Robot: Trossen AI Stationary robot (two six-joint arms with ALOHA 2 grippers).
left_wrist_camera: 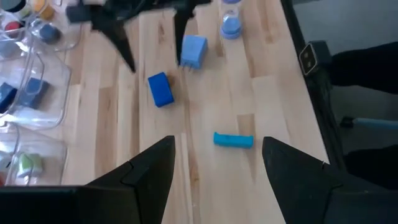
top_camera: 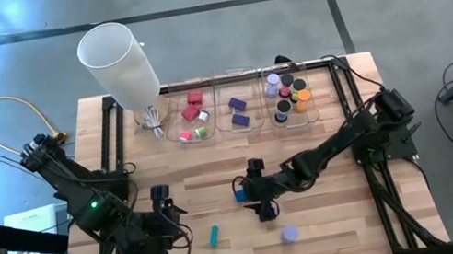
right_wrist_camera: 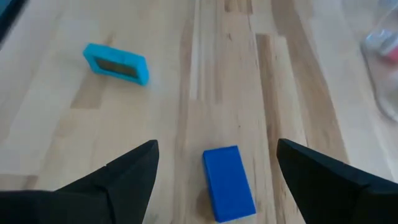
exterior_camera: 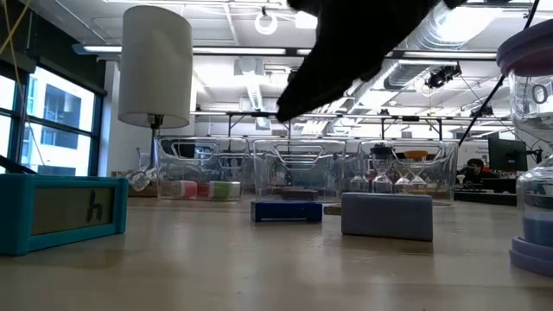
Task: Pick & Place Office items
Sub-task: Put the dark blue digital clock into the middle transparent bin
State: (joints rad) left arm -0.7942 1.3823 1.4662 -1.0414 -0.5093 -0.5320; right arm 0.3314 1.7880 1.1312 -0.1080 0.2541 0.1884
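Loose office items stand or lie on the wooden table [top_camera: 336, 220]: a teal digital timer, a dark blue block [right_wrist_camera: 229, 183], a paler blue block [left_wrist_camera: 193, 50] and a lavender-capped sand timer. My right gripper [right_wrist_camera: 216, 146] hovers open over the dark blue block [top_camera: 240, 195], with a finger on either side and not touching it. At the table's near left, my left gripper [left_wrist_camera: 217, 180] is open and slants down toward the teal digital timer, which lies ahead of its fingers. Neither gripper has anything in it.
Three clear bins [top_camera: 238, 111] stand in a row at the far side, holding red, purple and round pieces. A tall white cylinder [top_camera: 117, 62] stands at the far left. Bare wood lies between the bins and the loose pieces.
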